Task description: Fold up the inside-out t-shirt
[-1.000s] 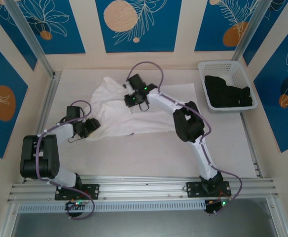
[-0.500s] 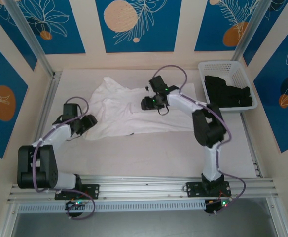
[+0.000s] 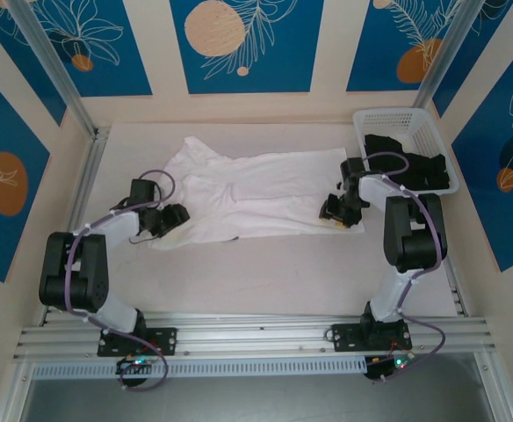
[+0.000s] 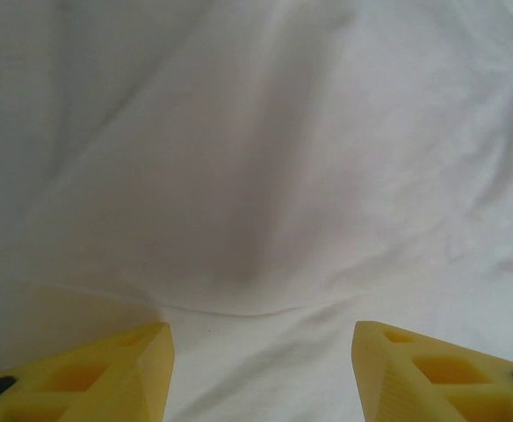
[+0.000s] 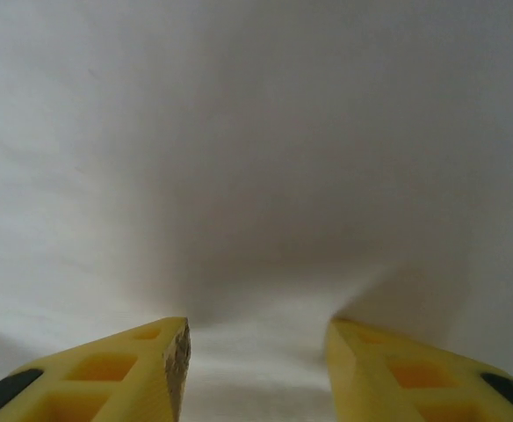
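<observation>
The shirt [image 3: 256, 195] lies long, left to right; the left claw [image 3: 175, 216] and right claw [image 3: 333, 211], both spread, sit at its two ends.

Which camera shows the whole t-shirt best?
The top external view: it takes in the whole t-shirt, spread wrinkled across the table, outline and all. The wrist views give close patches of white cloth beyond the left end effector and right end effector, too near to tell its shape.
</observation>
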`<control>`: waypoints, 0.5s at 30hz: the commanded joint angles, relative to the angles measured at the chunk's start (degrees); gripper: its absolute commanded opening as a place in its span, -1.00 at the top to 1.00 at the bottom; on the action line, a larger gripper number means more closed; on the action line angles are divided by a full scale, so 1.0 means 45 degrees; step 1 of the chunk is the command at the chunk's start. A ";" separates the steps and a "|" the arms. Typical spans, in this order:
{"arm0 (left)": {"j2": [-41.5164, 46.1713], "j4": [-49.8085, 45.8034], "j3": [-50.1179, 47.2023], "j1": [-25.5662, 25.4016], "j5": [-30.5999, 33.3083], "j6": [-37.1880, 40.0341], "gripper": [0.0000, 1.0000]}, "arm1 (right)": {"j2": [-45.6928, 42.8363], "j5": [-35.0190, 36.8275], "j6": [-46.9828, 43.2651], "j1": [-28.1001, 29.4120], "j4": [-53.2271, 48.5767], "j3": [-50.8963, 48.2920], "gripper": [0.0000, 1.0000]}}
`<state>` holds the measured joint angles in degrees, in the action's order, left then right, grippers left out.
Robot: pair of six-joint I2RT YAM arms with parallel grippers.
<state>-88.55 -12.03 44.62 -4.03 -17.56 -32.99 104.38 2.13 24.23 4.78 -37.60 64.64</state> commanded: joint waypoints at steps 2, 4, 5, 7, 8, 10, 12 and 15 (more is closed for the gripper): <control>0.0761 -0.0708 -0.1044 0.0193 -0.0330 0.0183 -0.11 | -0.0523 -0.1346 0.0381 0.0032 -0.0663 -0.1154 0.12; 0.1601 -0.1169 -0.1776 0.0232 -0.0167 0.0121 -0.11 | -0.1094 -0.1806 0.0694 0.0032 -0.0571 -0.1914 0.14; 0.2185 -0.1432 -0.2231 0.0246 -0.0077 0.0035 -0.12 | -0.1521 -0.2007 0.0982 0.0032 -0.0506 -0.2423 0.16; 0.3631 -0.2171 -0.3033 0.0252 0.0173 -0.0229 -0.12 | -0.2631 -0.2452 0.1619 0.0080 -0.0394 -0.3471 0.18; 0.4474 -0.2595 -0.3426 0.0252 0.0282 -0.0424 -0.12 | -0.3321 -0.2436 0.1993 0.0155 -0.0421 -0.4026 0.19; 0.6039 -0.3337 -0.3741 0.0254 0.0518 -0.0744 -0.11 | -0.4850 -0.2096 0.2642 0.0446 -0.0403 -0.4728 0.19; 0.6928 -0.3547 -0.3375 0.0252 0.0828 -0.0825 -0.13 | -0.6140 -0.1580 0.2628 0.0912 -0.0106 -0.4589 0.14; 0.6105 -0.2667 -0.1868 0.0281 0.1468 -0.0614 -0.19 | -0.6440 -0.0019 0.1938 0.1231 0.1137 -0.3437 -0.05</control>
<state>-58.35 -25.43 30.65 -3.22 -14.48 -35.62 76.84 -2.92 33.08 9.52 -38.26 44.64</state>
